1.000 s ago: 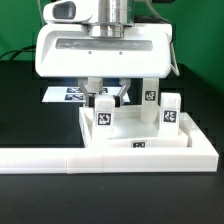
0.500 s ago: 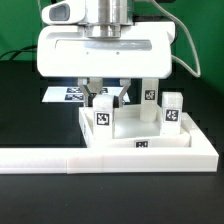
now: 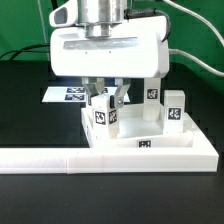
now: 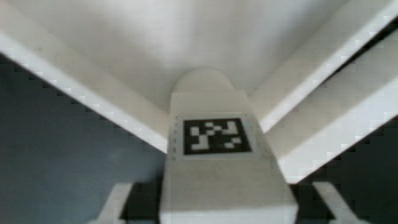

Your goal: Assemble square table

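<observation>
The square white tabletop [image 3: 135, 133] lies flat with a tag on its front edge. Three white tagged legs stand upright on it. My gripper [image 3: 107, 101] reaches down from above and is shut on the front left leg [image 3: 103, 118], one finger on each side. The two other legs [image 3: 150, 97] [image 3: 172, 108] stand free toward the exterior view's right. In the wrist view the held leg [image 4: 217, 110] runs out from between my gripper [image 4: 222, 205], its tag facing the camera, with the tabletop [image 4: 196, 40] behind it. The leg's foot shows against the tabletop.
A long low white L-shaped wall [image 3: 40, 157] runs along the front and up the exterior view's right side of the tabletop. The marker board [image 3: 62, 95] lies on the black table behind, at the exterior view's left, partly under the hand.
The hand has turned, still closed on the front left leg. The other legs and the tabletop have shifted slightly toward the exterior view's right.
</observation>
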Motion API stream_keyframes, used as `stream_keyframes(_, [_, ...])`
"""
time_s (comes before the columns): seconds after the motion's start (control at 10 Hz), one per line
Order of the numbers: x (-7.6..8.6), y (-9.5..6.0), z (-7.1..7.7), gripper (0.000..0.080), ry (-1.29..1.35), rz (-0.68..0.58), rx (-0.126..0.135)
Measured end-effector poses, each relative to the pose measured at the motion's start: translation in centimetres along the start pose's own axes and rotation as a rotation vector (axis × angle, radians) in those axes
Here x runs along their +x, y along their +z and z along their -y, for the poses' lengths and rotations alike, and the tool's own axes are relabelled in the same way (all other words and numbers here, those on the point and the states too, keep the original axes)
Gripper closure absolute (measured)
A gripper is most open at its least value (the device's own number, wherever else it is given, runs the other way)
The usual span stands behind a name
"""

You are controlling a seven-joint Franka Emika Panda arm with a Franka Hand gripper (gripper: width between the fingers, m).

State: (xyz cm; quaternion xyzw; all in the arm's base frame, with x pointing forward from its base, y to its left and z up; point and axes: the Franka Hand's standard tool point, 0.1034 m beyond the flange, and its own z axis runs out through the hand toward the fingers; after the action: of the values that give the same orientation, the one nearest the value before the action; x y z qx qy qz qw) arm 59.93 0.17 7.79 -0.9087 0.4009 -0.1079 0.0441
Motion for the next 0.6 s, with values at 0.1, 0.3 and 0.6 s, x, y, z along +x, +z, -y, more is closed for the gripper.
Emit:
stream_keyframes(0.1, [0.00,-0.05,0.01,0.0508,0.103,-0.002,-0.002])
stream_keyframes(0.3, [-0.11,-0.07,0.10,0.0505,0.291,0.000,-0.001])
stream_keyframes(0.6, [-0.24,-0.09,0.27,0.0501,0.471,0.003,0.002])
